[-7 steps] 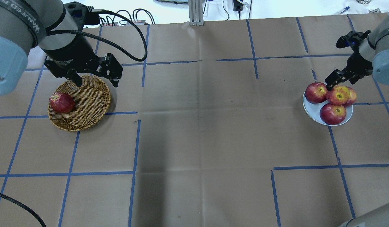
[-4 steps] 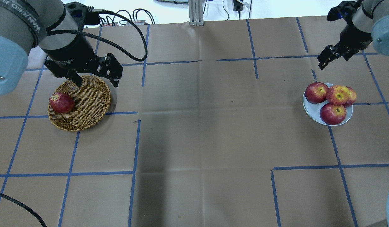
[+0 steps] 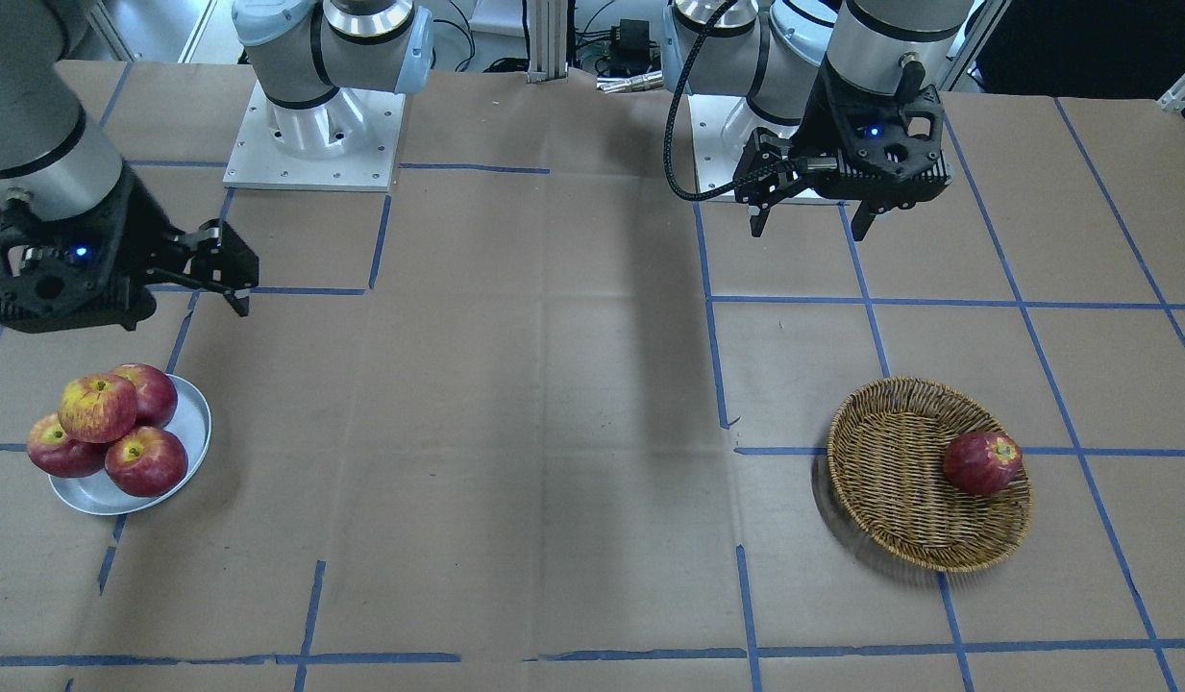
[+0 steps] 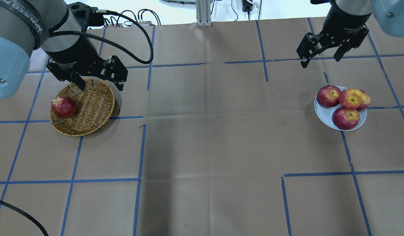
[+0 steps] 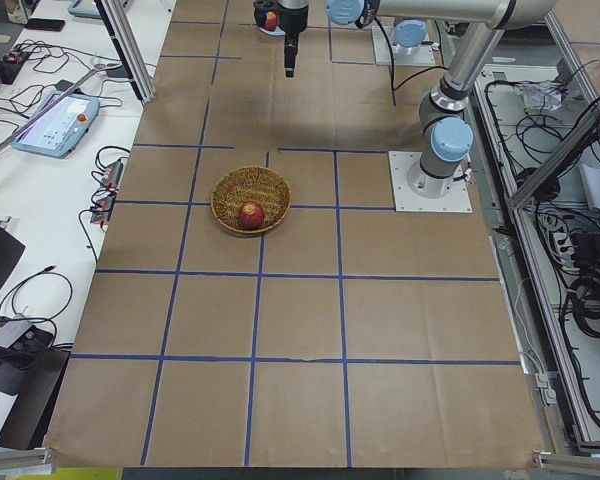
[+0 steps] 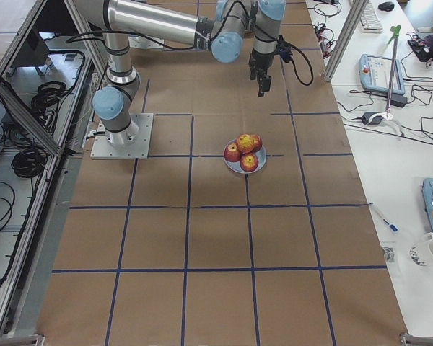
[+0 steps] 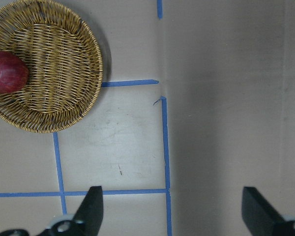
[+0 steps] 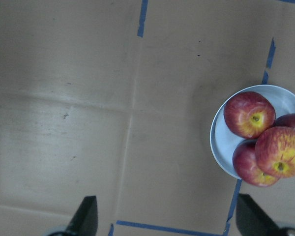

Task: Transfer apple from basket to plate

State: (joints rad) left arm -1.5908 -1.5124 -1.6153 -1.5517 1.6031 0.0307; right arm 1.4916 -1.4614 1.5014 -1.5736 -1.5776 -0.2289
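Observation:
The red-and-yellow apple (image 4: 351, 98) lies on top of other, darker apples on the pale plate (image 4: 322, 113) at the right; it also shows in the front view (image 3: 97, 406) and the right wrist view (image 8: 280, 157). My right gripper (image 4: 319, 62) is open and empty, raised beyond and left of the plate. The brown wicker basket (image 4: 93, 105) sits at the left and holds one dark red apple (image 4: 64, 106). My left gripper (image 4: 101, 87) is open and empty, hovering high over bare table beside the basket, toward the table's middle.
Three darker red apples (image 4: 345, 118) share the plate with the yellow-patched one. Blue tape lines grid the brown paper table. A metal post (image 4: 203, 13) stands at the far edge. The basket also shows in the left wrist view (image 7: 54, 73).
My right gripper has lifted off the apples on the plate and moved away toward the far side and left. The apples stay on the plate. The left arm has not moved.

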